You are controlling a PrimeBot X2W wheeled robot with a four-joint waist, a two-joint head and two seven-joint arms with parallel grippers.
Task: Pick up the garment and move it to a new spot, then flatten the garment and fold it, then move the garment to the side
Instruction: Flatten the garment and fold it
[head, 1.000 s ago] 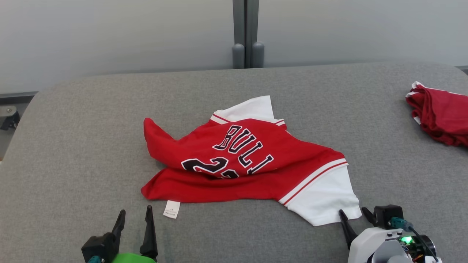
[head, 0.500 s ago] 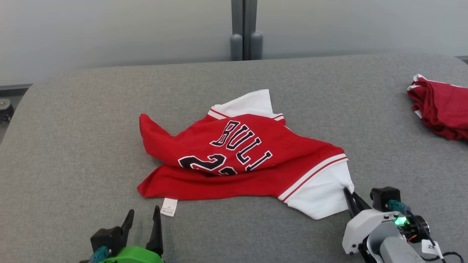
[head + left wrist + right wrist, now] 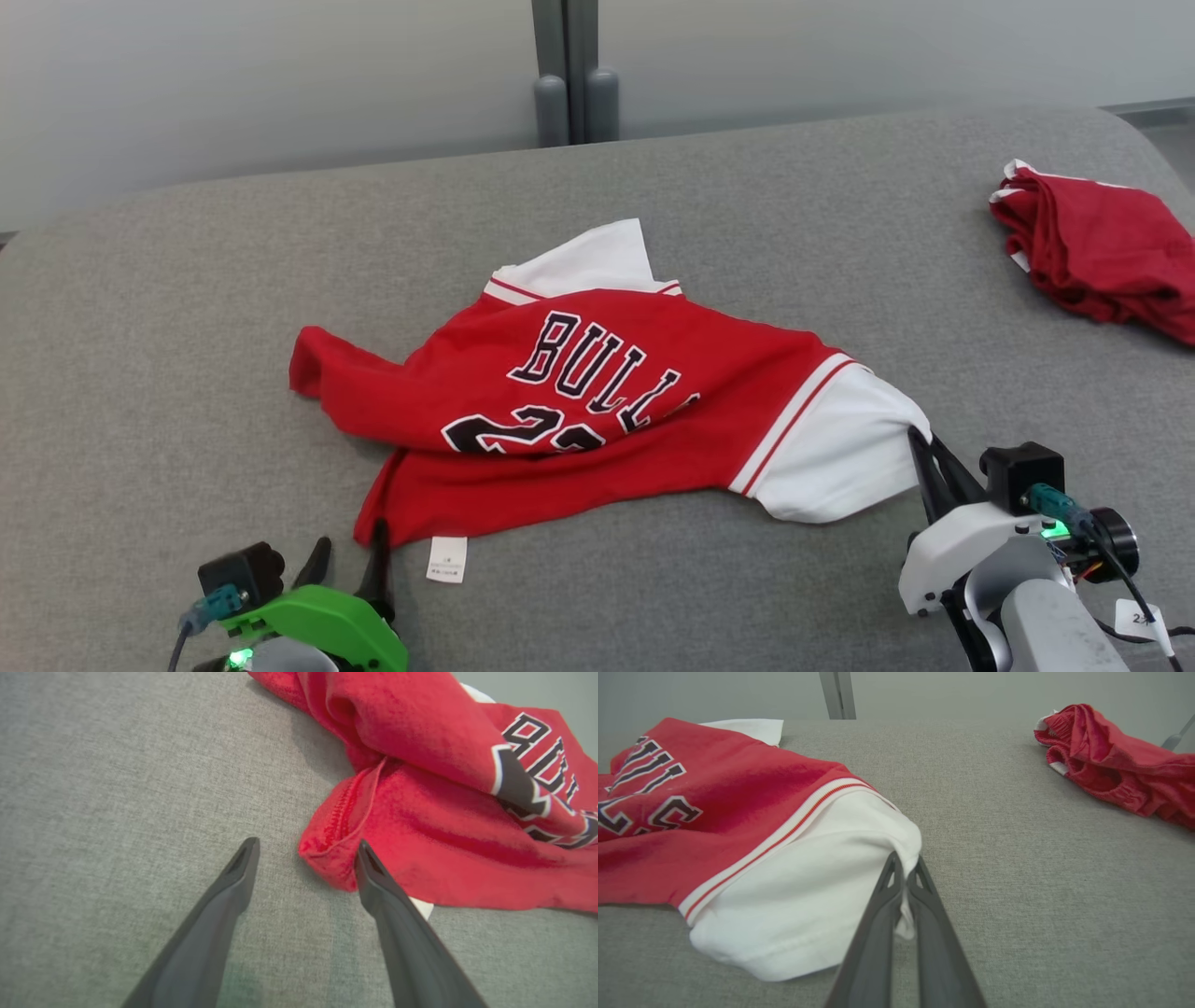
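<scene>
Grey surface [image 3: 840, 233] — jersey [image 3: 728, 392] reads "BULL"

The jersey [image 3: 597, 411] reads "BULL" above digits, perhaps 23.

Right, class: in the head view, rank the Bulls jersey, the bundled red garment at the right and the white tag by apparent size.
1. Bulls jersey, clearly largest.
2. Bundled red garment, though farther off and cut by the picture's edge, so its real size is unsure.
3. White tag, smallest.
</scene>
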